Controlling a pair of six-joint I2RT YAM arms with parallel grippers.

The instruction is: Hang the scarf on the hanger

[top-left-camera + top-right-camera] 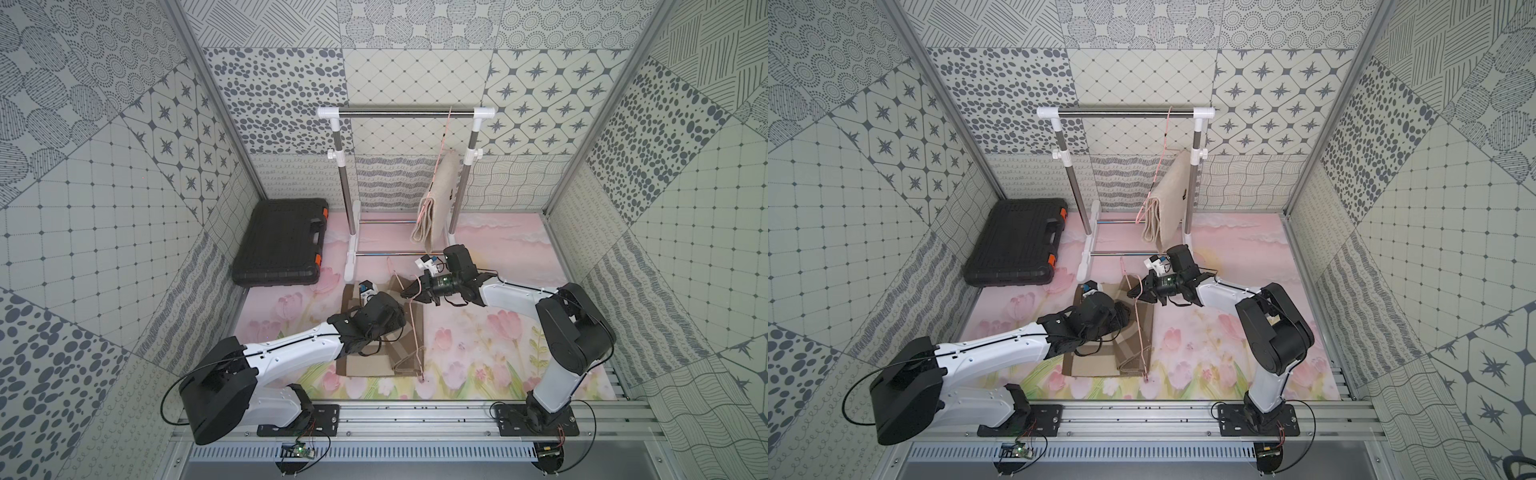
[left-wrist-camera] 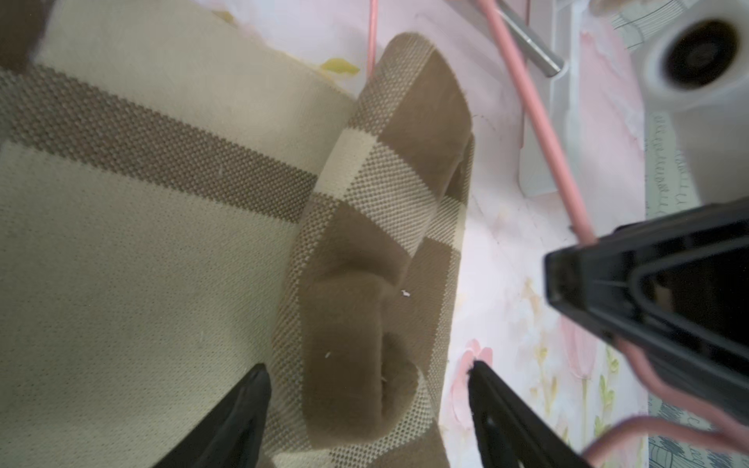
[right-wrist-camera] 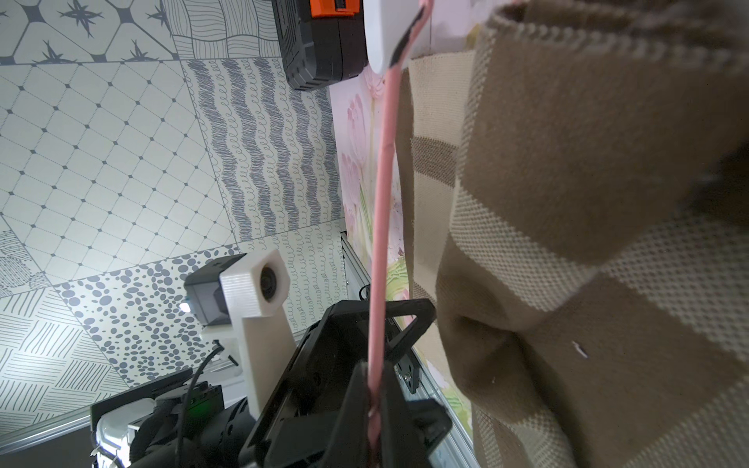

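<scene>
Two grippers sit close together over the middle of the table. The left gripper [image 2: 364, 366] is spread wide and grips nothing; its black fingertips [image 2: 251, 389] stand either side of a raised, folded band of the scarf [image 2: 162, 243]. The right gripper [image 3: 375, 389] is clamped tight on the thin pink wire of the hanger [image 3: 384, 182], which runs away from its jaws just beside that same band.

The scarf – brown and cream checks – lies mostly flat on the flowered table [image 1: 478, 332], under the left wrist in both top views. Whether any of it is draped over the wire cannot be told.

At the back stands a rack [image 1: 405, 112] – from its bar hangs a second hanger [image 1: 444, 141] carrying a folded beige cloth [image 1: 436, 195]. A black tool case [image 1: 278, 245] lies to the left, well apart.
</scene>
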